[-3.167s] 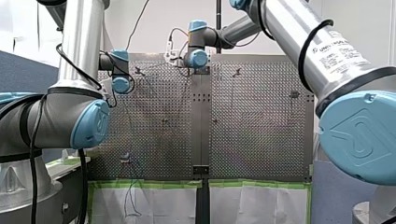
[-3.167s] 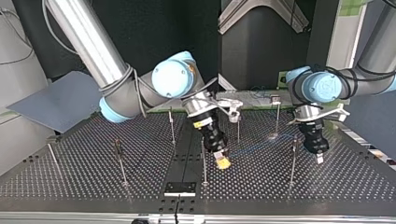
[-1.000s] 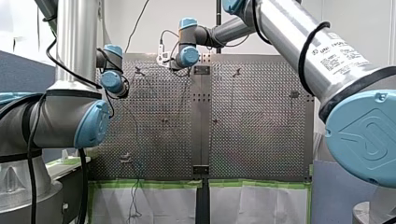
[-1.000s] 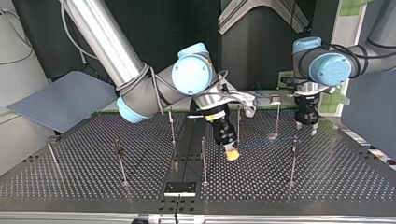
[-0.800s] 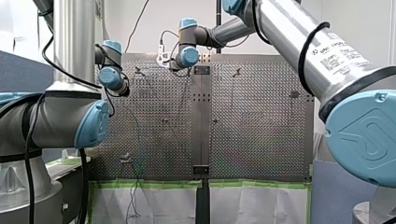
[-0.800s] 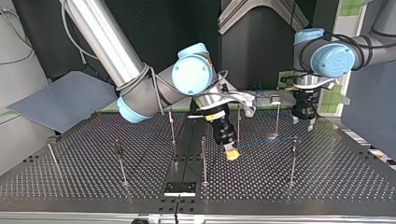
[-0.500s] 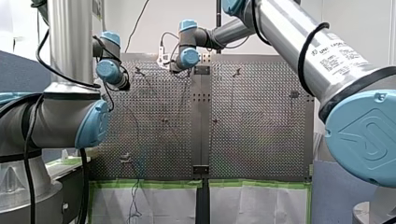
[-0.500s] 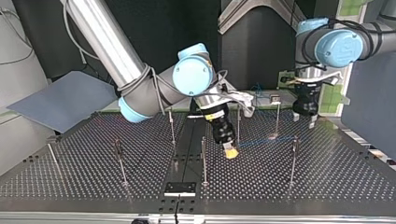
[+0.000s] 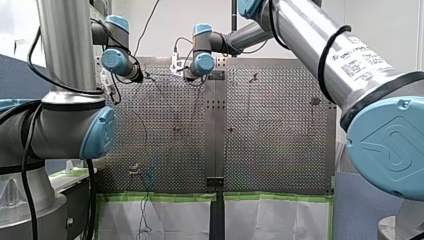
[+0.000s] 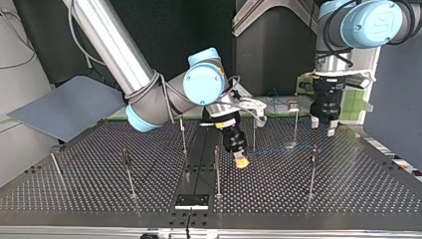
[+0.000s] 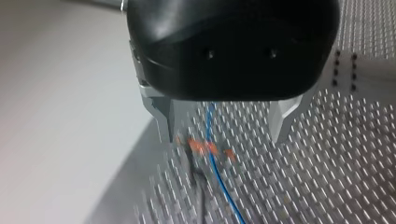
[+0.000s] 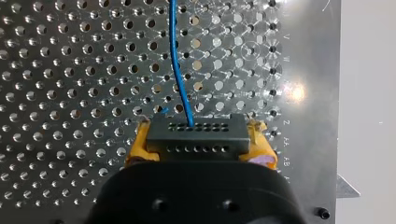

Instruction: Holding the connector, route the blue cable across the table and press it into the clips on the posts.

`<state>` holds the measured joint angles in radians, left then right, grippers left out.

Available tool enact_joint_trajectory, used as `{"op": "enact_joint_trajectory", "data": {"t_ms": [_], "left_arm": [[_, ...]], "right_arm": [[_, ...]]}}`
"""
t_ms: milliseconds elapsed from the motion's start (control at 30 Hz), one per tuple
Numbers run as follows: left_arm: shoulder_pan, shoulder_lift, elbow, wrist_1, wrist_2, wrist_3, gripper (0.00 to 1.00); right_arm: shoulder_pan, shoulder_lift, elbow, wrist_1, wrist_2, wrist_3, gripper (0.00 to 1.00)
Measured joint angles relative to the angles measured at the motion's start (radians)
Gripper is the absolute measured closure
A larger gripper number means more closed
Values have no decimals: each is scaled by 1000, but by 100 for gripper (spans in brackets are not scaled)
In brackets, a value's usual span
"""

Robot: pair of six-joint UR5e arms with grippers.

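Observation:
My right gripper (image 12: 198,151) has its yellow pads shut on the black connector (image 12: 196,135). The blue cable (image 12: 177,60) leaves the connector and runs ahead over the perforated table. In the top view the right gripper (image 10: 241,162) hangs low near the middle. From it the blue cable (image 10: 278,149) stretches to the clip on a post (image 10: 313,149) at that view's right. My left gripper (image 10: 322,126) hovers open behind that post, holding nothing. In the left wrist view its metal fingers (image 11: 163,119) stand wide apart above the blue cable (image 11: 215,163) and a blurred orange clip (image 11: 201,147).
Several thin posts stand on the perforated table (image 10: 348,194), among them one (image 10: 217,172) just in front of the right gripper and others (image 10: 128,172) at the top view's left. A grey plate (image 10: 64,107) lies off the table's far left corner.
My left arm has risen and drawn back from the cable toward the table's far edge, its gripper now open. My right gripper has shifted slightly to the top view's right with the connector.

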<state>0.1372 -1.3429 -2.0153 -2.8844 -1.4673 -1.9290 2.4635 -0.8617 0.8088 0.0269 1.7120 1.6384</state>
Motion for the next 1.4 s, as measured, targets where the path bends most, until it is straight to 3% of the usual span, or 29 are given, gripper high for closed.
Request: {"op": "enact_joint_trajectory", "data": {"t_ms": [233, 467, 900, 1400], "left_arm": [[-28, 50, 2, 8, 65, 42, 0], [-41, 52, 4, 13, 78, 52, 0], [-64, -49, 75, 17, 61, 116, 0], [-81, -130, 162, 21, 30, 125, 0]], "right_arm": [[-4, 1, 0, 2, 0, 0, 100], [-5, 3, 0, 1, -2, 0, 100], [-8, 7, 0, -1, -4, 2, 100], [-8, 14, -1, -6, -3, 3, 100]]}}
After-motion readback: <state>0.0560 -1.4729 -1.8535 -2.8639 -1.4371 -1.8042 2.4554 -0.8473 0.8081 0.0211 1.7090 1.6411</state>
